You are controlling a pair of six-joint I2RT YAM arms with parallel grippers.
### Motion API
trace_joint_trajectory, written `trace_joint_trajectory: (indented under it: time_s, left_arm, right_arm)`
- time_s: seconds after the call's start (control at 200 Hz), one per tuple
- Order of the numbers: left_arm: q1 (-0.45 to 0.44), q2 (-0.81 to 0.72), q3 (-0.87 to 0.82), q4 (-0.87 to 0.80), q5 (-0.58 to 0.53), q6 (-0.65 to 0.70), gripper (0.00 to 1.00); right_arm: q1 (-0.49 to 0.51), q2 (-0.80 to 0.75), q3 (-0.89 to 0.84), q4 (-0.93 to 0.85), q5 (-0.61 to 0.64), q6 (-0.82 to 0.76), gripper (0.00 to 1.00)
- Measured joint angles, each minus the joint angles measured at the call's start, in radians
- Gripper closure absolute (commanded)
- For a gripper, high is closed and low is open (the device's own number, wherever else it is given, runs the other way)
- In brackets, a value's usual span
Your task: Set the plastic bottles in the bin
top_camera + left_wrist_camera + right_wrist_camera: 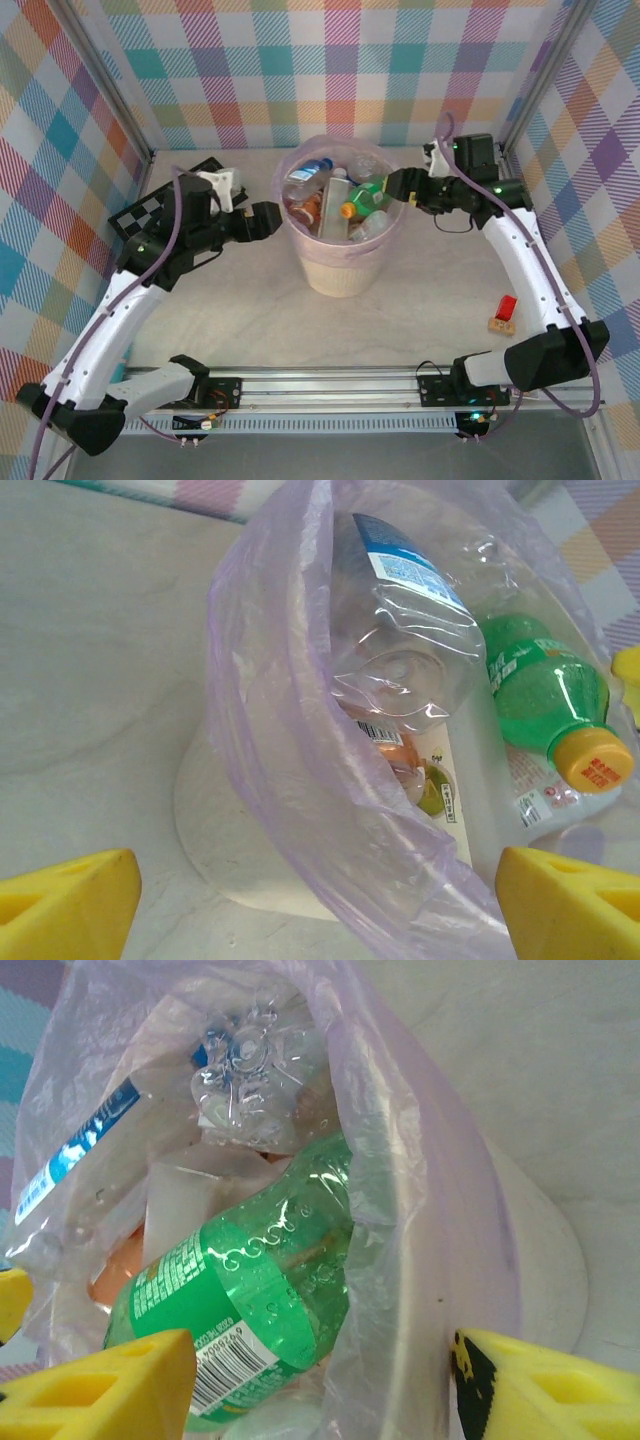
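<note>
At the bin's (345,272) nine o'clock, the left arm's fingers (70,900) stood open; at three o'clock, the right arm's fingers (100,1390) straddled its rim, parted, beside the green bottle (250,1300).

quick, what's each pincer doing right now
Left pincer: open, holding nothing.
Right pincer: open, straddling the green bottle and the bin rim, not clamped on it.

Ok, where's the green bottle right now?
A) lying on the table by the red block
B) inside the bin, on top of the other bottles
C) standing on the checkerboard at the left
B: the green bottle lies tilted inside the bin, resting on the other bottles, its orange cap pointing toward the bin's middle.
</note>
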Motion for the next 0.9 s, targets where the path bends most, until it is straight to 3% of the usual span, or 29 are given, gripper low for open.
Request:
trace_joint_trajectory:
  time_s: [0.105, 0.255, 0.425, 0.56, 0.7, 0.9]
  left_arm:
    - [0.097, -0.073, 0.002, -0.040, -0.003, -0.002, 0.11]
    - [0.305, -0.145, 0.058, -0.152, -0.040, 0.032, 0.08]
    - [0.557, -0.133, 0.086, -0.208, -0.057, 0.071, 0.06]
    - [0.688, -0.079, 0.032, -0.179, -0.046, 0.067, 0.06]
    - [0.769, -0.014, -0.087, -0.071, -0.060, 0.053, 0.03]
    - [0.777, -0.011, -0.261, 0.061, -0.084, 0.051, 0.01]
  right_arm:
    - [0.076, 0.039, -0.002, 0.068, -0.006, 0.052, 0.32]
    - [0.178, 0.117, -0.002, 0.197, 0.012, 0.135, 0.32]
    - [0.248, 0.227, 0.008, 0.349, 0.023, 0.231, 0.33]
    - [0.268, 0.298, 0.055, 0.413, 0.024, 0.271, 0.32]
    - [0.265, 0.309, 0.121, 0.397, 0.031, 0.269, 0.25]
    - [0.164, 0.218, 0.165, 0.304, 0.042, 0.176, 0.04]
